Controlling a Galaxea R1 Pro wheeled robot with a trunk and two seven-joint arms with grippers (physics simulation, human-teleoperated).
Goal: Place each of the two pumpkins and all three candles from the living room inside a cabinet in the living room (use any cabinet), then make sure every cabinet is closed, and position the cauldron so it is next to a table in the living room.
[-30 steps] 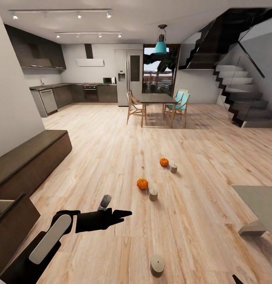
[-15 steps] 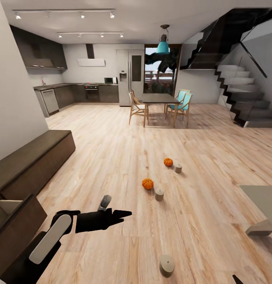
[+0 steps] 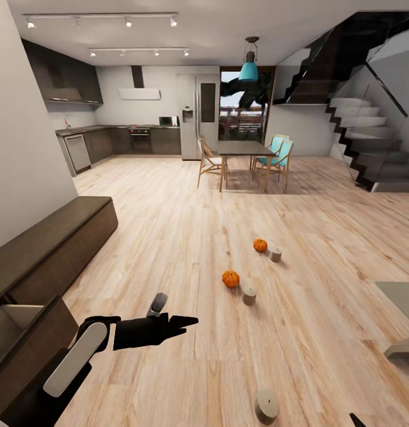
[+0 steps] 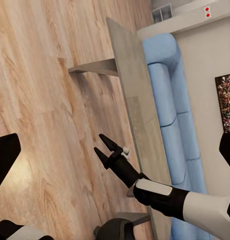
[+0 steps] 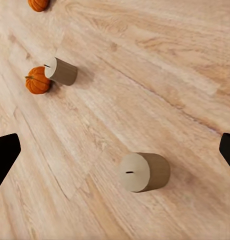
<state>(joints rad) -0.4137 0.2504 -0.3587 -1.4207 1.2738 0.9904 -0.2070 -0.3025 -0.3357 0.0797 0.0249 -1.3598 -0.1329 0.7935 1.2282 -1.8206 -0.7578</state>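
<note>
Two orange pumpkins lie on the wood floor, one nearer (image 3: pixel 230 278) and one farther (image 3: pixel 260 245). A beige candle (image 3: pixel 249 295) stands beside the nearer pumpkin, a second candle (image 3: pixel 276 254) beside the farther one, and a third candle (image 3: pixel 267 405) sits close in front of me. My left gripper (image 3: pixel 189 323) hangs open and empty over bare floor, left of the pumpkins. In the right wrist view the open, empty right gripper (image 5: pixel 120 145) hovers above the closest candle (image 5: pixel 142 171), with a pumpkin (image 5: pixel 37 81) and another candle (image 5: pixel 61 71) beyond. The cauldron is partly in view at the bottom edge of the left wrist view, by the coffee table's leg.
The long dark cabinet (image 3: pixel 50 249) runs along the left wall, with a drawer (image 3: pixel 14 320) pulled open at its near end. The grey coffee table (image 3: pixel 400 296) juts in at the right edge, with a blue sofa (image 4: pixel 170 100) behind it. Dining table (image 3: pixel 243 148), kitchen and stairs lie far back.
The whole view has shifted: pumpkins and candles slid right and down in the picture, and more of the open drawer shows. Both arms hold the same pose.
</note>
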